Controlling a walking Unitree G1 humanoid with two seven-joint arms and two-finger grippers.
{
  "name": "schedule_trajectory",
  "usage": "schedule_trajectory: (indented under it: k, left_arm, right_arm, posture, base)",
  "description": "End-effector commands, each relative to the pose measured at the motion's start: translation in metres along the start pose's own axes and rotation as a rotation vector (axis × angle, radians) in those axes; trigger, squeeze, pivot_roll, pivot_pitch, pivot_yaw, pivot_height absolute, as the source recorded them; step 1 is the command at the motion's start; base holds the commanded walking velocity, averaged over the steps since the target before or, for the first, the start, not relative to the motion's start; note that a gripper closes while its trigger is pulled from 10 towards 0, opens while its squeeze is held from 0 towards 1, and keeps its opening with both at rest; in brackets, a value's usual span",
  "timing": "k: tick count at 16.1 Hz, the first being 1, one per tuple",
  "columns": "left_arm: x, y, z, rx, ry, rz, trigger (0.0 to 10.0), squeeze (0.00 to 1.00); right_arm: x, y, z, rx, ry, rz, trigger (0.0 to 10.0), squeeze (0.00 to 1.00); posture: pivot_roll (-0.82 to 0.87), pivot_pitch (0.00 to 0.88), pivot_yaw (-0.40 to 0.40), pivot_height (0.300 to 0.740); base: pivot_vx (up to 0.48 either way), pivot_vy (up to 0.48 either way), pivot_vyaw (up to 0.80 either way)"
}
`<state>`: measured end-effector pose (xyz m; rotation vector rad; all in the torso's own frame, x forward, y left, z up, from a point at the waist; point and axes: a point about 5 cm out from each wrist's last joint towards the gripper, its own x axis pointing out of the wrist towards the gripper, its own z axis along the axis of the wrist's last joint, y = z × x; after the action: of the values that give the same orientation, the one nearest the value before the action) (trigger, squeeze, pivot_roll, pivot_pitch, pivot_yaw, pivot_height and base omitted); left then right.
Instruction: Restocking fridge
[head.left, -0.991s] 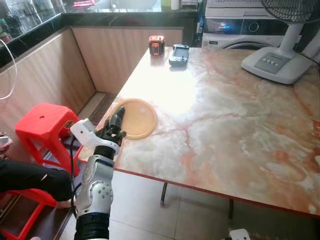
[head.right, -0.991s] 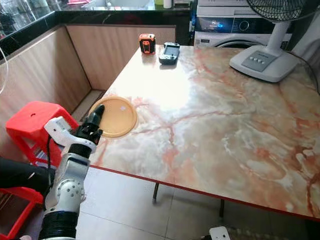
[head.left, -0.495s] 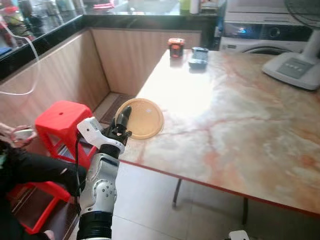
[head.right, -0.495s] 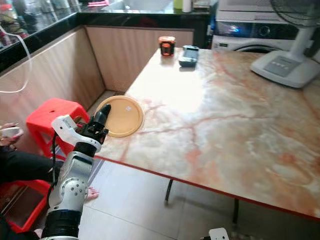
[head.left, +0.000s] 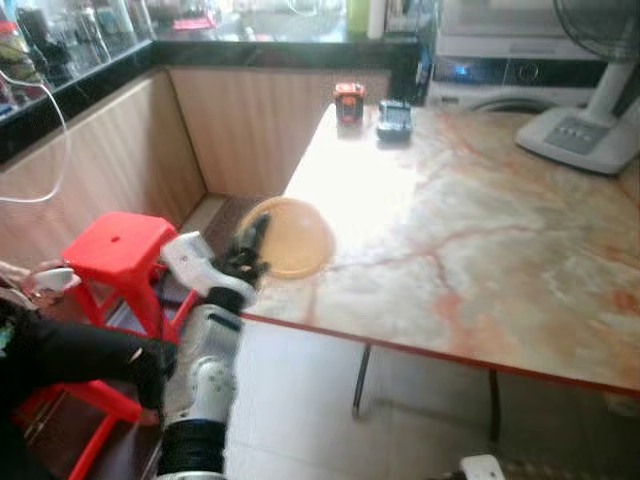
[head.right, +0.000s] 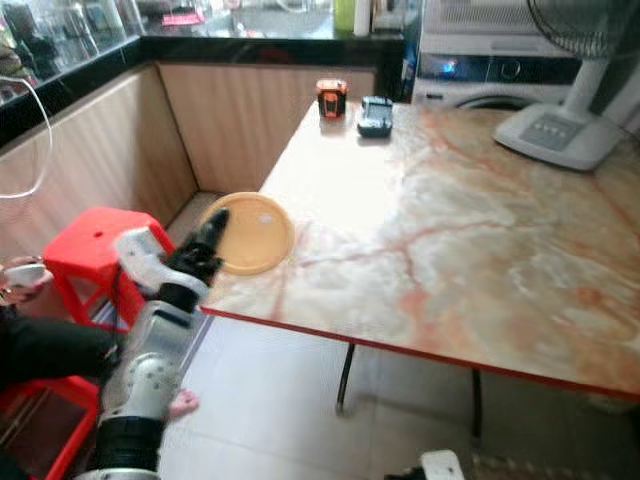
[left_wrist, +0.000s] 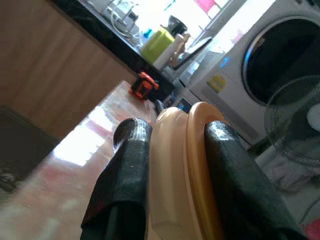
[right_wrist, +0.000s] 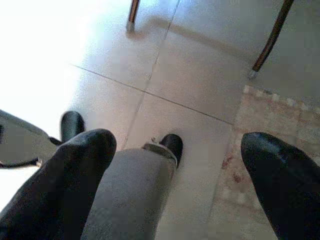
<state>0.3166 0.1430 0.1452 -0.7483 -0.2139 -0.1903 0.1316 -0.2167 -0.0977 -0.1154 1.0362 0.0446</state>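
Note:
A round yellow plate (head.left: 297, 238) is held in the air above the left edge of the marble table (head.left: 480, 230). My left gripper (head.left: 252, 240) reaches it from the left side. In the left wrist view the plate's rim (left_wrist: 186, 165) sits between the two black fingers (left_wrist: 131, 165), so the left gripper (left_wrist: 176, 129) is shut on the plate. My right gripper (right_wrist: 177, 145) hangs open over the tiled floor, with nothing between its fingers.
A red stool (head.left: 115, 245) stands left of the table, beside a seated person's dark leg (head.left: 70, 350). An orange device (head.left: 349, 100) and a dark device (head.left: 394, 118) rest at the table's far edge. A fan base (head.left: 580, 135) is at the far right. Wooden counter panels enclose the left.
The whole view has shifted as the camera moved. My left gripper stays on the plate's left rim above the table edge.

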Motion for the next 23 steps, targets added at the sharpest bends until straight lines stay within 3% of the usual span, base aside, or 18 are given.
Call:
schedule_trajectory:
  k: [1, 12, 17, 23]
  left_arm:
    - [0.0026, -0.0059, 0.0008, -0.013, -0.012, -0.016, 10.0, 0.00]
    - [0.0052, -0.0047, 0.0043, -0.012, -0.033, -0.006, 10.0, 0.00]
    - [0.0057, -0.0042, 0.0038, -0.007, -0.034, 0.001, 10.0, 0.00]
    - [0.0055, -0.0036, 0.0031, -0.001, -0.034, 0.006, 10.0, 0.00]
  right_arm:
    - [-0.0025, 0.0006, -0.0116, -0.001, 0.041, 0.008, 10.0, 0.00]
    - [-0.0018, -0.0026, -0.0061, 0.001, 0.021, 0.015, 10.0, 0.00]
    - [-0.0016, -0.0039, -0.0041, 0.008, 0.015, 0.016, 10.0, 0.00]
    - [-0.0016, -0.0040, -0.0050, -0.006, 0.030, 0.021, 10.0, 0.00]
  posture:
    - [-0.09, 0.000, 0.075, 0.740]
    - [-0.08, 0.000, 0.058, 0.740]
    - [-0.09, 0.000, 0.056, 0.740]
    - [-0.09, 0.000, 0.054, 0.740]
  base:
    - [0.000, 0.337, 0.00]
    - [0.000, 0.328, 0.00]
    - [0.000, 0.000, 0.00]
    - [0.000, 0.000, -0.74]
